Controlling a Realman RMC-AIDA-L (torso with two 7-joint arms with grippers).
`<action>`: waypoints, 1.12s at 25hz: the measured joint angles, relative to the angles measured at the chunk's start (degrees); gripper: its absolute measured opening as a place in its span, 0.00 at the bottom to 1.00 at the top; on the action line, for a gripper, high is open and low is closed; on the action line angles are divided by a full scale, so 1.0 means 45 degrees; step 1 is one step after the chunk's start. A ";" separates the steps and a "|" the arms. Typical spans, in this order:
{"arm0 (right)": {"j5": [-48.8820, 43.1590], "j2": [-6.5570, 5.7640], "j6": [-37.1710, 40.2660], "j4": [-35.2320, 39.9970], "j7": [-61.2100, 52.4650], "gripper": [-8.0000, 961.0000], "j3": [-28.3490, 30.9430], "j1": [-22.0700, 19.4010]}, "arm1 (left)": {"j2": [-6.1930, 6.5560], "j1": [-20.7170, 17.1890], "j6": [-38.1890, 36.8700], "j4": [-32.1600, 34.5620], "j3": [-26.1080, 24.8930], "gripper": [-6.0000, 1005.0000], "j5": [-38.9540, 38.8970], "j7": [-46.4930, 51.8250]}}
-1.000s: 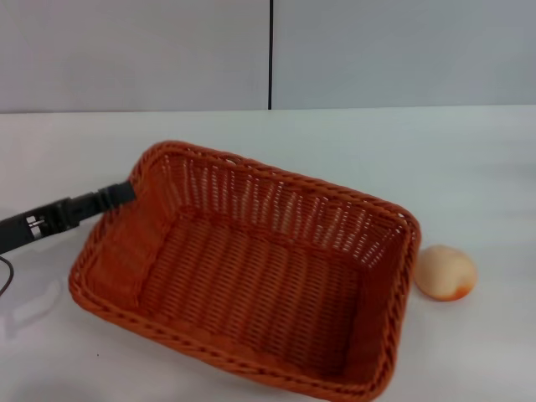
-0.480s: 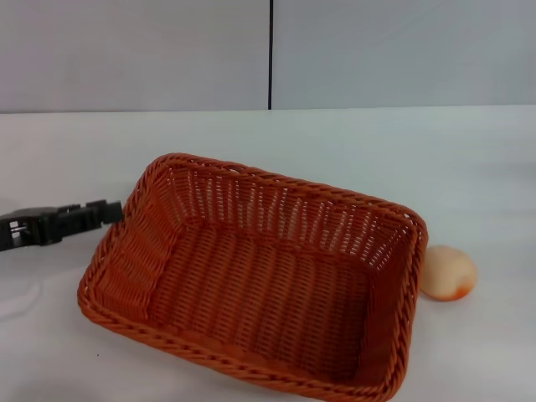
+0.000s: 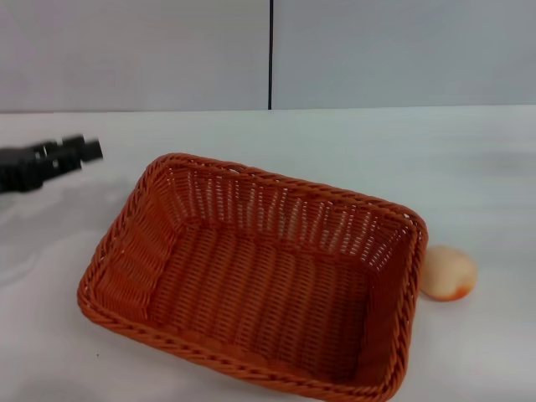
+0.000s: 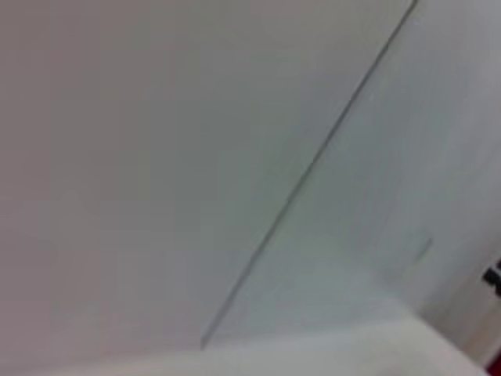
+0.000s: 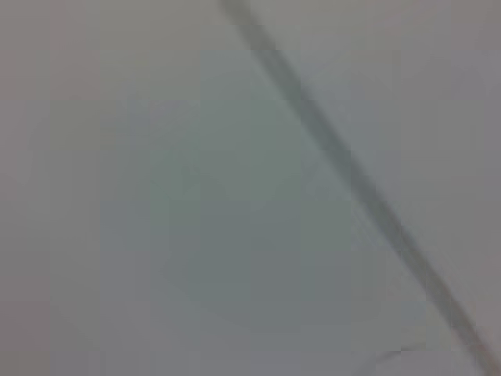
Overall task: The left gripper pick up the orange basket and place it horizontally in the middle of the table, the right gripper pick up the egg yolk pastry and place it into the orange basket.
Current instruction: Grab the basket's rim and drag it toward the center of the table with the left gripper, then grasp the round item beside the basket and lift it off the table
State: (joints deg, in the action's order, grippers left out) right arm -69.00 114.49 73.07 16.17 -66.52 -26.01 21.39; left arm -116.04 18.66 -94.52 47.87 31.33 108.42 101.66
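The orange basket [image 3: 260, 276] rests flat on the white table [image 3: 469, 159], mouth up, its long side running at a slant from the back left to the front right. My left gripper [image 3: 84, 151] hangs off the basket's back-left corner, clear of the rim, with nothing in it. The egg yolk pastry [image 3: 448, 272] lies on the table just past the basket's right end, orange patch toward the front. My right gripper is out of view. Both wrist views show mostly grey wall, the left one also some white table and a bit of the basket.
A grey wall with a dark vertical seam [image 3: 270, 54] stands behind the table. Bare tabletop stretches behind the basket and to its right around the pastry.
My left gripper let go of the basket's left rim, then drew back to the left and upward. The basket settled slightly to the right and lies still. The pastry has not moved.
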 joint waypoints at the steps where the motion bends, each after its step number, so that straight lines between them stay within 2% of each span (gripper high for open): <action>1: -0.0488 -0.0213 0.0294 0.0280 -0.0703 0.76 -0.0422 0.0017 | -0.0128 0.0033 -0.0003 0.0001 -0.0233 0.45 -0.0253 -0.0397; 2: -0.1077 -0.0406 0.0623 0.0540 -0.1434 0.76 -0.0739 0.0060 | -0.0234 0.0038 -0.0006 0.0003 -0.0327 0.45 -0.0543 -0.0792; 3: -0.2548 -0.0850 0.1462 0.1144 -0.2940 0.76 -0.1226 0.0293 | -0.0367 0.0045 -0.0009 -0.0060 -0.0352 0.45 -0.1180 -0.1529; 4: -0.2548 -0.0850 0.1462 0.1144 -0.2940 0.76 -0.1226 0.0293 | -0.0367 0.0045 -0.0009 -0.0060 -0.0352 0.45 -0.1180 -0.1529; 5: -0.3605 -0.1101 0.2151 0.1483 -0.3843 0.76 -0.1357 0.0504 | -0.0388 0.0066 -0.0009 -0.0148 -0.0321 0.45 -0.1397 -0.1790; 8: -0.6088 -0.1541 0.4348 0.2392 -0.5554 0.76 -0.1399 0.1153 | -0.0403 0.0273 -0.0004 -0.0625 -0.0268 0.45 -0.1690 -0.2289; 12: -0.8418 -0.1901 0.7942 0.3206 -0.6369 0.76 -0.1477 0.2216 | -0.0396 0.0617 0.0100 -0.1185 -0.0281 0.45 -0.1685 -0.2611; 13: -0.8972 -0.2006 0.9712 0.3310 -0.6440 0.76 -0.1506 0.2684 | -0.0401 0.0715 0.0115 -0.1395 -0.0278 0.45 -0.1662 -0.2733; 14: -0.8972 -0.2006 0.9712 0.3310 -0.6440 0.76 -0.1506 0.2684 | -0.0401 0.0715 0.0115 -0.1395 -0.0278 0.45 -0.1662 -0.2733; 17: -0.9099 -0.2062 1.1373 0.3539 -0.6600 0.76 -0.1970 0.3057 | -0.0404 0.0810 0.0129 -0.1731 -0.0271 0.45 -0.1669 -0.2989; 18: -0.9261 -0.2071 1.1515 0.3794 -0.6876 0.76 -0.2566 0.3166 | -0.0405 0.0845 0.0165 -0.1834 -0.0270 0.45 -0.1664 -0.3070; 22: -1.0286 -0.2071 1.1435 0.4096 -0.7170 0.76 -0.3116 0.3294 | -0.0403 0.0882 0.0220 -0.1870 -0.0265 0.45 -0.1632 -0.3094; 23: -1.1293 -0.2074 1.1301 0.4206 -0.7225 0.76 -0.2938 0.3350 | -0.0405 0.0885 0.0247 -0.1873 -0.0256 0.45 -0.1633 -0.3110; 27: -1.2883 -0.2094 1.1095 0.4624 -0.7410 0.76 -0.2285 0.3338 | -0.0409 0.0888 0.0300 -0.1878 -0.0251 0.45 -0.1632 -0.3120; 28: -1.4019 -0.2153 1.0997 0.4916 -0.7541 0.76 -0.1700 0.3326 | -0.0410 0.0898 0.0350 -0.1886 -0.0252 0.45 -0.1626 -0.3121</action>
State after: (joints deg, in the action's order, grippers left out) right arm -132.09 104.80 122.56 38.29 -100.45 -33.66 36.35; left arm -117.89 22.70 -92.95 39.38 30.20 101.11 87.61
